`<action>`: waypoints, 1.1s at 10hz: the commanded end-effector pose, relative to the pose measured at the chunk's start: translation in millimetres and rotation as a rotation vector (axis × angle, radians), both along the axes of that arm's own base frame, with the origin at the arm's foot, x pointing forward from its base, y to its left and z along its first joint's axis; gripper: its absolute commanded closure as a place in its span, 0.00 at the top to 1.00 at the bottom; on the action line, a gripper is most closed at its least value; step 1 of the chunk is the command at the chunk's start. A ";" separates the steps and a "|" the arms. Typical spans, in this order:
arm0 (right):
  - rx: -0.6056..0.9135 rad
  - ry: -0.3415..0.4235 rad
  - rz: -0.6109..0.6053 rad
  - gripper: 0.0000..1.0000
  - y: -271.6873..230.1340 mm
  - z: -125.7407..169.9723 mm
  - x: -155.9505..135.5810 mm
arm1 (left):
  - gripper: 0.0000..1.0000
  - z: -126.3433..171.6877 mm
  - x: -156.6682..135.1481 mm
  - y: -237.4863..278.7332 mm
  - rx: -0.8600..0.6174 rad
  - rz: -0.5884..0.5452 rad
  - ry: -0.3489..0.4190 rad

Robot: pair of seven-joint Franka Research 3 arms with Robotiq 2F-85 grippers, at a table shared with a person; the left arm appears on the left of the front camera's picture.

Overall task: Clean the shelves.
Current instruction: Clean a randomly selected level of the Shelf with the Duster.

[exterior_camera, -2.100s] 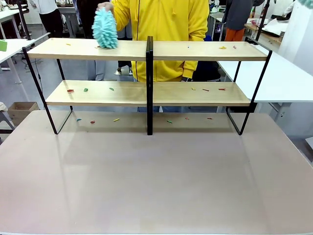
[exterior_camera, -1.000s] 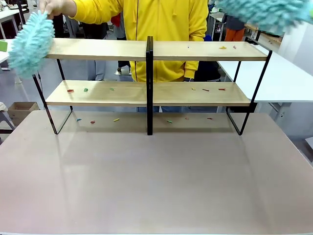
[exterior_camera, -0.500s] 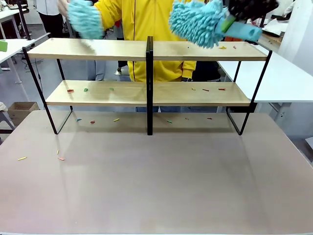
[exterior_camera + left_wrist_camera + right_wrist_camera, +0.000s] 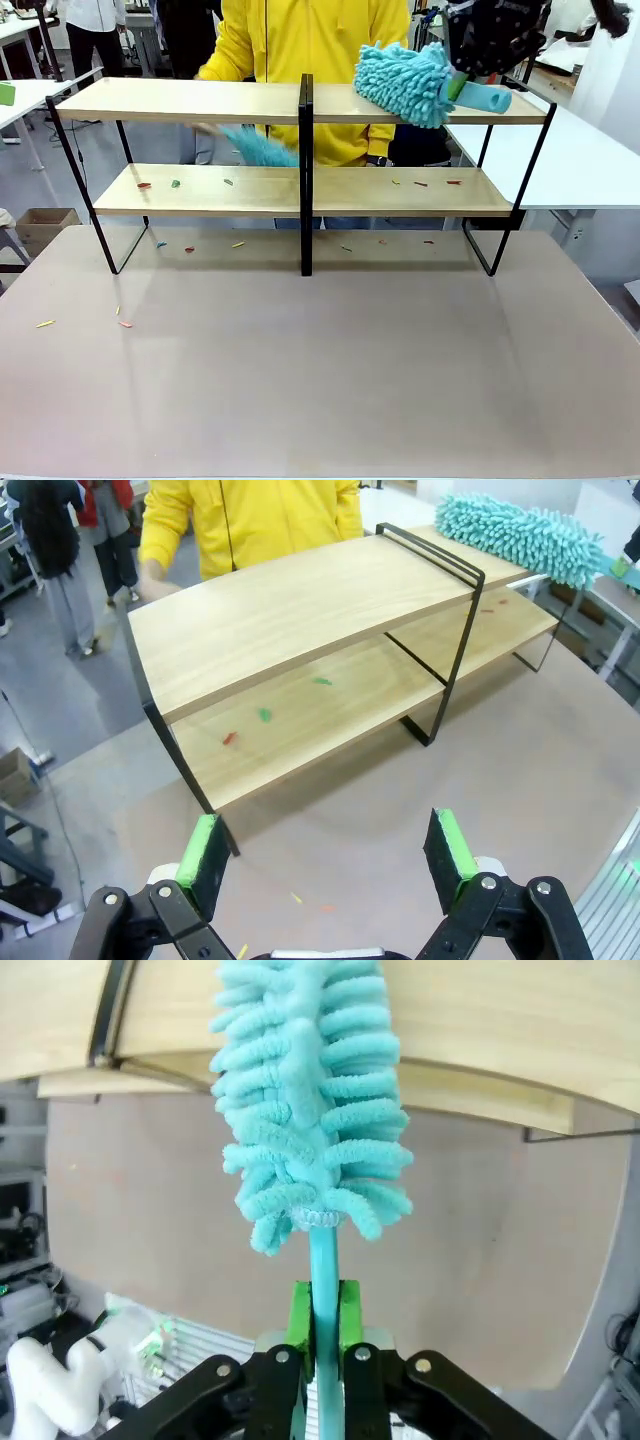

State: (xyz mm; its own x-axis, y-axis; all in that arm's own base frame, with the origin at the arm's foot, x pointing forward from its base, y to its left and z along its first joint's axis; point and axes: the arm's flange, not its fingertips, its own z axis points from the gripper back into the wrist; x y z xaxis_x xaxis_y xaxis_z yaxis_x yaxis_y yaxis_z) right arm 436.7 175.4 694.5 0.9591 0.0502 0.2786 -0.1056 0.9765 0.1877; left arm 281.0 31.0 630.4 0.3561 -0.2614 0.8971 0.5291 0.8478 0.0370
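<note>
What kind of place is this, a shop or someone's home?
Likely a robotics lab: the shelves stand on a work table, the right gripper clamps a teal duster, and more white tables with people stand behind.

White tables (image 4: 590, 165) either side; cardboard box (image 4: 42, 228) on grey floor (image 4: 40, 175) at left.

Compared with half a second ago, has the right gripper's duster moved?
Yes. The duster has come down onto the top board, right of the black centre post.
</note>
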 end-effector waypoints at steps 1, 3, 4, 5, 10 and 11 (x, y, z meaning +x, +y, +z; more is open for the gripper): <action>-0.058 0.025 -0.116 0.12 -13.1 3.7 1.0 | 1.00 0.1 0.4 -1.4 -0.003 0.012 0.003; -0.078 0.043 -0.222 0.12 -43.7 3.3 0.5 | 1.00 0.1 0.4 -1.4 -0.003 0.012 0.003; -0.089 0.051 -0.286 0.12 -61.2 4.6 -2.4 | 1.00 0.1 0.4 -1.4 -0.003 0.012 0.003; -0.110 0.073 -0.361 0.12 -80.5 6.5 -6.0 | 1.00 0.1 0.4 -1.4 -0.003 0.012 0.003; 0.250 -0.206 -0.133 0.12 -130.2 40.5 -42.9 | 1.00 0.1 0.4 -1.4 -0.003 0.012 0.003; 0.362 -0.160 -0.061 0.12 -133.3 37.4 -43.5 | 1.00 0.1 0.4 -1.4 -0.003 0.012 0.003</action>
State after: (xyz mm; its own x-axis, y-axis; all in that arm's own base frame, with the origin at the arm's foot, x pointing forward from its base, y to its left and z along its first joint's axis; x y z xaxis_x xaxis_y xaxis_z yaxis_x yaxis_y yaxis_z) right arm 395.0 46.0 758.2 0.8563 -0.2449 0.4548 0.0631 0.9235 0.3785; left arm 280.7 30.9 630.9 0.3550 -0.2615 0.8975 0.5288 0.8479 0.0378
